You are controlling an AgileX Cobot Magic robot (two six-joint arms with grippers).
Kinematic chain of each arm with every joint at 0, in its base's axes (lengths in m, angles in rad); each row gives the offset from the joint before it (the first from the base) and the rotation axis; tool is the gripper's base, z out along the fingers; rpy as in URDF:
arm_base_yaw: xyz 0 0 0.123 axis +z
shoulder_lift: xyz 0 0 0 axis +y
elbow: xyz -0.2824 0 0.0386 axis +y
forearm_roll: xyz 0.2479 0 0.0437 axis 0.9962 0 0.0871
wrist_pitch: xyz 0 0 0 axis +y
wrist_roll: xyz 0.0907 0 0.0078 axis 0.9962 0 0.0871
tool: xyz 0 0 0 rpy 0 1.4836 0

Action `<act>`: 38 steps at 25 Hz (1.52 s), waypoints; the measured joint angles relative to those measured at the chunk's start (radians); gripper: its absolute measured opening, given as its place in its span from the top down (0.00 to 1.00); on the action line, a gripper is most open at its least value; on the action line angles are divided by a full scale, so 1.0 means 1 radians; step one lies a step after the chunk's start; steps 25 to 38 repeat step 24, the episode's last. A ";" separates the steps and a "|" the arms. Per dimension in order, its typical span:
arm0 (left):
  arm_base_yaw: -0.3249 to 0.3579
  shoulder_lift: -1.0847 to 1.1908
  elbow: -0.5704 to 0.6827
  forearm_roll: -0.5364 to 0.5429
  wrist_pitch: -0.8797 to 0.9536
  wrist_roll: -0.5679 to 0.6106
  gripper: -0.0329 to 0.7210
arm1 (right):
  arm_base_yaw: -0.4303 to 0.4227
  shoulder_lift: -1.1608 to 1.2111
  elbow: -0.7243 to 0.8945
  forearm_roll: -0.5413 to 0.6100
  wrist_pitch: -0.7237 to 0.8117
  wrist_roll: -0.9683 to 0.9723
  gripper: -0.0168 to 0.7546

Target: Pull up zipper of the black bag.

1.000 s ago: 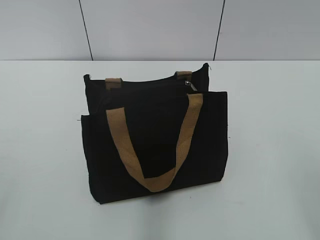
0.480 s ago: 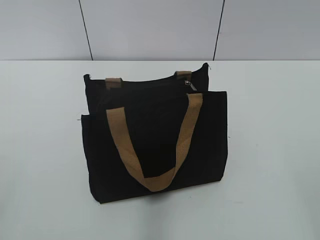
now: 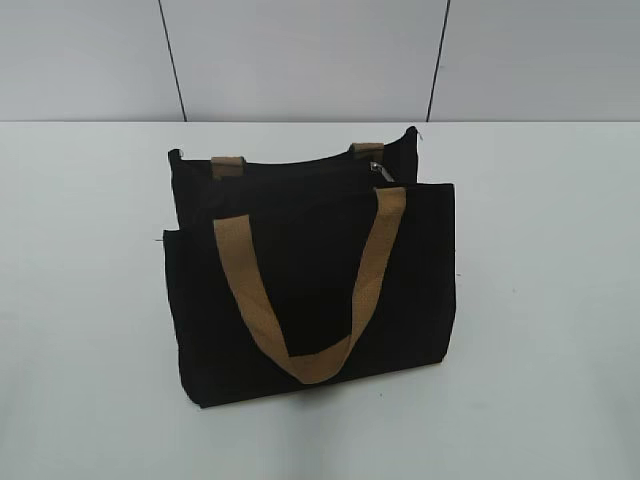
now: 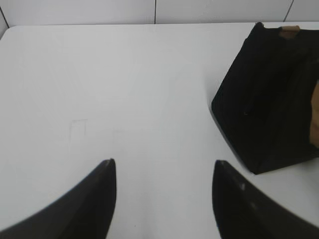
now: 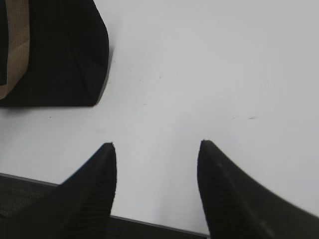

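The black bag (image 3: pixel 300 280) stands upright in the middle of the white table, its tan front handle (image 3: pixel 300 300) hanging down over the front panel. The zipper runs along the top edge; its small silver pull tab (image 3: pixel 378 168) sits near the right end. Neither gripper shows in the exterior view. In the left wrist view my left gripper (image 4: pixel 163 164) is open and empty over bare table, with the bag (image 4: pixel 269 94) to its right. In the right wrist view my right gripper (image 5: pixel 157 145) is open and empty near the table's front edge, with the bag (image 5: pixel 60 55) at upper left.
The white table (image 3: pixel 540 300) spreads around the bag on all sides. A grey panelled wall (image 3: pixel 300 60) stands behind the table. The table's front edge (image 5: pixel 149 221) shows just under my right gripper.
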 joint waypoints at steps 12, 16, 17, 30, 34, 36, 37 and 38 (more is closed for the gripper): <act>0.000 -0.001 0.000 0.000 -0.001 0.000 0.35 | -0.004 0.000 0.000 0.002 0.001 0.002 0.44; 0.000 -0.001 0.000 0.000 -0.002 0.000 0.35 | -0.061 0.000 0.000 0.002 0.001 0.002 0.44; 0.000 -0.001 0.000 0.000 -0.002 0.000 0.35 | -0.073 0.000 0.000 0.002 0.001 0.002 0.44; 0.000 -0.001 0.000 0.000 -0.002 0.000 0.35 | -0.080 0.000 0.000 0.002 0.001 0.002 0.44; 0.000 -0.001 0.000 0.000 -0.002 0.000 0.35 | -0.080 0.000 0.000 0.002 0.001 0.002 0.44; 0.000 -0.001 0.000 0.000 -0.002 0.000 0.35 | -0.080 0.000 0.000 0.002 0.001 0.002 0.44; 0.000 -0.001 0.000 0.000 -0.002 0.000 0.35 | -0.080 0.000 0.000 0.002 0.001 0.002 0.44; 0.000 -0.001 0.000 0.000 -0.002 0.000 0.35 | -0.080 0.000 0.000 0.002 0.001 0.002 0.44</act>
